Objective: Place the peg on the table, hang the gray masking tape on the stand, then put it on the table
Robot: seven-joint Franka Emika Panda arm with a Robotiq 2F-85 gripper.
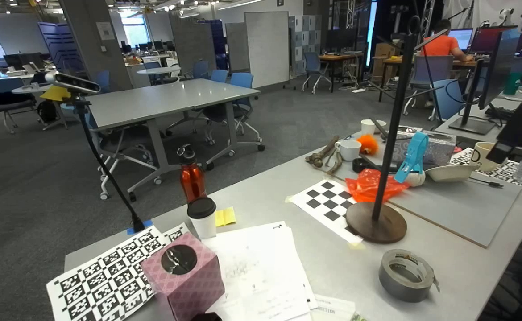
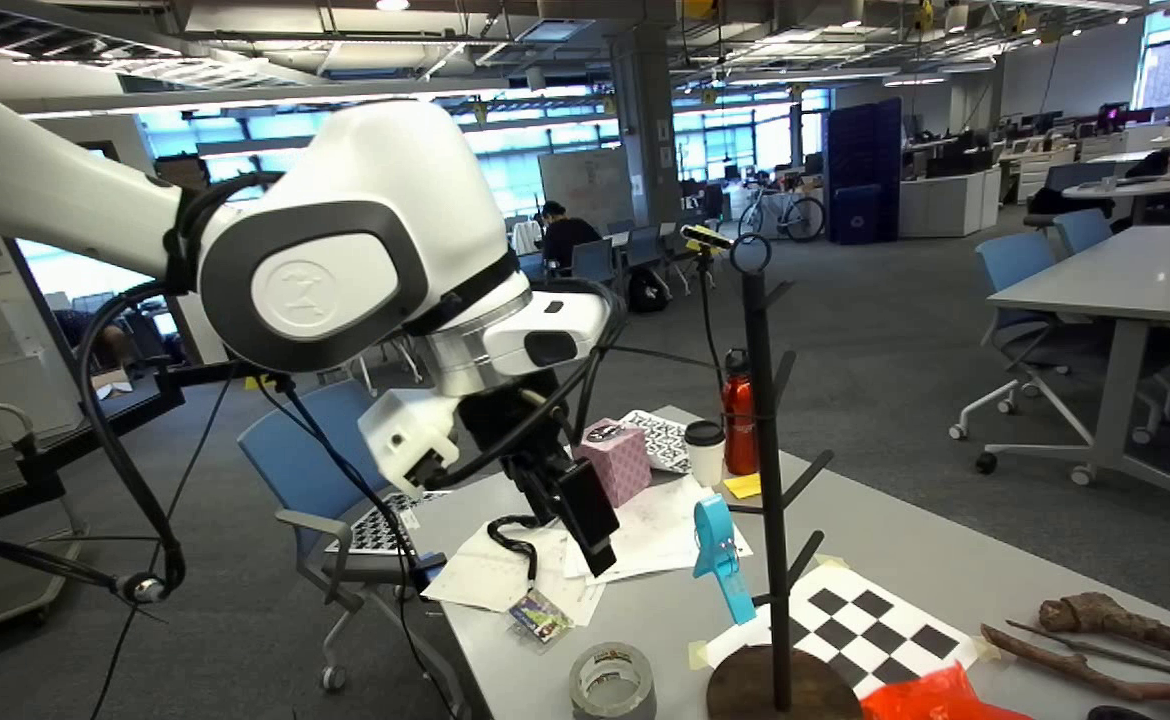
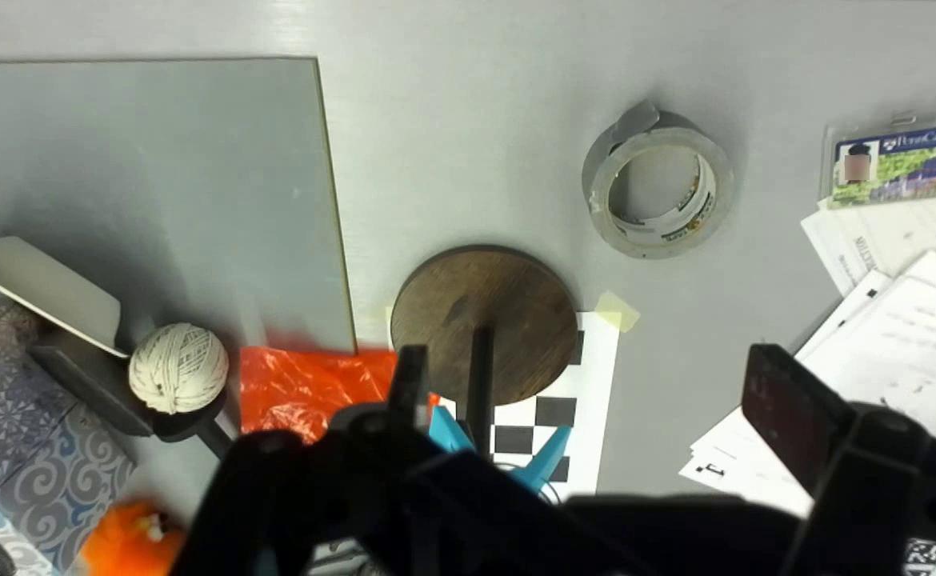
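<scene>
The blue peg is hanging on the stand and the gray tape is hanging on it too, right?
Not quite: the gray tape isn't hanging. The wrist view shows it lying on the table, apart from the stand. The blue peg does hang on the stand.

Wrist view: near pts of the gripper are blurred, prob. out of focus; soft shadows are cast on the board off to its side. Windows far behind it are overexp. in an exterior view.
</scene>
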